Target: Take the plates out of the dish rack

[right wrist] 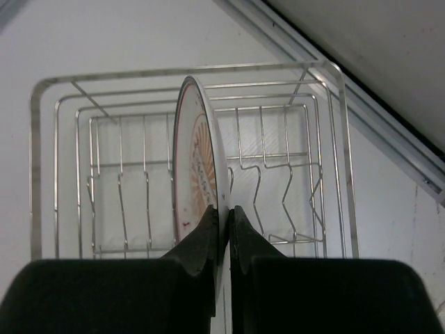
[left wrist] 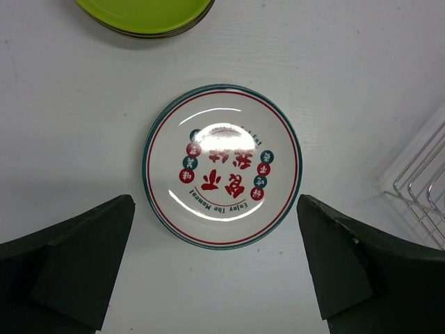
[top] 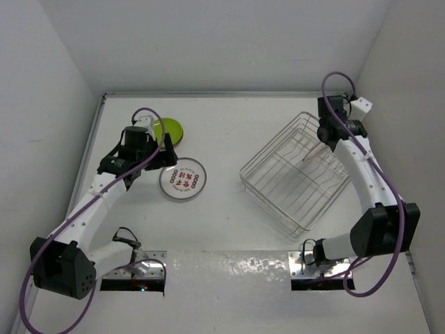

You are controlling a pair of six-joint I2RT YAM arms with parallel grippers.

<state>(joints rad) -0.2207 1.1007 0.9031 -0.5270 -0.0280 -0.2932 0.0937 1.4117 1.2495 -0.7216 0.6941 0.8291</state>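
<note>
Counter (top: 229,236) holds the finished part of the job on its left side and the unfinished part on its right. Rack (top: 292,182) sits on the right, near the back wall, and its wires look bare apart from one plate standing on edge among the dividers. Right hand (right wrist: 224,221) is above the rack, clenched on the rim of that orange plate (right wrist: 198,160), which stands upright and has not yet been lifted clear of the wires. Left hand (left wrist: 215,209) hangs released and spread wide above the red-lettered plate (left wrist: 222,167), which lies flat on the counter, apart from both fingers. Just beyond it, toward the back, lies the green plate (top: 170,130); darker rims under its edge suggest it tops a small stack, though how many lie there cannot be told. By this reckoning the task is nearly through: at least two plates are out and set down well apart from the rack, and what remains is to draw the last one up and out and lay it with the others.
</note>
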